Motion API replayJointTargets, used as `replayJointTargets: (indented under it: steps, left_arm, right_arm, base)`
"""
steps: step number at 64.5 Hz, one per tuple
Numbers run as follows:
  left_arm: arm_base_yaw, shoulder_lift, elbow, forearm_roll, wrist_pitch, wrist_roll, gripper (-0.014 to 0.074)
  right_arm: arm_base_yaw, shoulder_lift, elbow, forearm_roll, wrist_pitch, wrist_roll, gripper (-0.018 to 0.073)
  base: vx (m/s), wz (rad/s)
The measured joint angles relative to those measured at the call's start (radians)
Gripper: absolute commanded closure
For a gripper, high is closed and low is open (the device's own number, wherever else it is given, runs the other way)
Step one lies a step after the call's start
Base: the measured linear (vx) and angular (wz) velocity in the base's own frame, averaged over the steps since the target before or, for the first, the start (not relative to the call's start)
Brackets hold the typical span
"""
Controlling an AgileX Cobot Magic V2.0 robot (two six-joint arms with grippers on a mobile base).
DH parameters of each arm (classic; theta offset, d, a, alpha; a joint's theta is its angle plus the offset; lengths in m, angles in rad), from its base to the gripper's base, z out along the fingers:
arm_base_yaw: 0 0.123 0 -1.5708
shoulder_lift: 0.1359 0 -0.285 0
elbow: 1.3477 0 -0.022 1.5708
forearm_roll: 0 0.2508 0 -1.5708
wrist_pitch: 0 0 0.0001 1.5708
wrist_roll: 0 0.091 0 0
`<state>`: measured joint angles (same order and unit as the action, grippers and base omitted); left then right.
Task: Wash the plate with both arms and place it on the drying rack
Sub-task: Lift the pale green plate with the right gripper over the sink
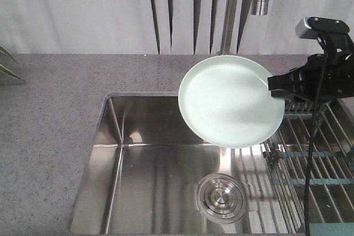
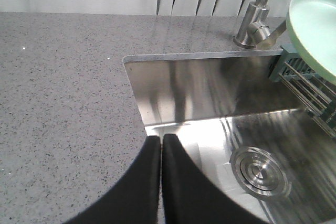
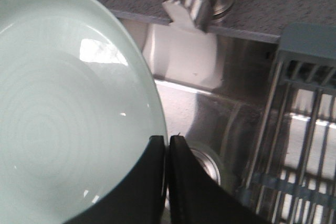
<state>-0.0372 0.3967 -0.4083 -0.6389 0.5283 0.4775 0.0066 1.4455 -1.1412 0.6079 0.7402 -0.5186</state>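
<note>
The mint-green plate [image 1: 229, 100] is held tilted over the steel sink [image 1: 138, 136], pinched at its rim by the right gripper [image 3: 168, 140] alone, the left gripper [image 2: 161, 141] being closed on nothing, so it could be dropped once wetted

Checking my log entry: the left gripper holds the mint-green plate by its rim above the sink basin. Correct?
No: the right gripper holds the plate by its rim above the sink basin; the right wrist view shows it. The left gripper is empty.
</note>
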Motion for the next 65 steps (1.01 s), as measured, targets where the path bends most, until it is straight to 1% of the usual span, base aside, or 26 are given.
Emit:
replayJointTargets:
  steps: [5,12,18,24,30,36,37,40,43,46,52,57,62,65]
  left_arm:
    - [0.0,0.0,0.0,0.0,0.001,0.0,0.0603]
    - [0.0,0.0,0.0,0.0,0.002,0.0,0.0603]
    - [0.0,0.0,0.0,0.0,0.003,0.0,0.0603]
    - [0.0,0.0,0.0,0.0,0.003,0.0,0.0603]
    - [0.0,0.0,0.0,0.0,0.003,0.0,0.0603]
    - [0.0,0.0,0.0,0.0,0.003,0.0,0.0603]
    - [0.0,0.0,0.0,0.0,0.003,0.0,0.0603]
    - [0.0,0.0,0.0,0.0,0.003,0.0,0.0603]
    - [0.0,0.0,0.0,0.0,0.003,0.0,0.0603]
    - [0.0,0.0,0.0,0.0,0.003,0.0,0.0603]
    - [0.0,0.0,0.0,0.0,0.003,0.0,0.0603]
    - [0.0,0.0,0.0,0.0,0.003,0.0,0.0603]
    - [0.0,0.0,0.0,0.0,0.003,0.0,0.0603]
    - [0.0,0.0,0.0,0.0,0.003,0.0,0.0603]
  right_arm:
    - [-0.037,0.021,-0.036,-0.045,0.024,0.015,0.0561]
    - [-0.097,0.01,-0.045,-0.111,0.121,0.022,0.0561]
    - [-0.123,-0.037,-0.03,-0.164,0.193,0.025,0.0561]
    - [-0.114,-0.118,0.016,-0.162,0.248,0.026,0.0561]
    - [-0.064,-0.183,0.075,-0.12,0.259,0.028,0.0561]
    - [0.014,-0.216,0.115,-0.08,0.238,0.046,0.0561]
    - [0.04,-0.216,0.12,-0.075,0.222,0.057,0.0561]
    - [0.077,-0.211,0.124,-0.066,0.187,0.074,0.0561]
    - [0.109,-0.195,0.124,-0.059,0.124,0.098,0.0561]
    - [0.124,-0.171,0.123,-0.053,0.081,0.118,0.0561]
    - [0.125,-0.104,0.099,-0.057,-0.017,0.141,0.0561]
    - [0.103,-0.047,0.064,-0.068,-0.043,0.146,0.0561]
    - [0.058,-0.016,0.033,-0.089,-0.044,0.149,0.0561]
    - [0.013,-0.015,0.021,-0.104,-0.036,0.149,0.0561]
  base:
    - [0.0,0.0]
    - [0.0,0.0]
    - [0.0,0.0]
    - [0.0,0.0]
    - [0.0,0.0]
    - [0.0,0.0]
    - [0.0,0.0]
    - [0.0,0.0]
    - [0.0,0.0]
    - [0.0,0.0]
    - [0.0,0.0]
    - [0.0,0.0]
    - [0.0,0.0]
    - [0.0,0.0]
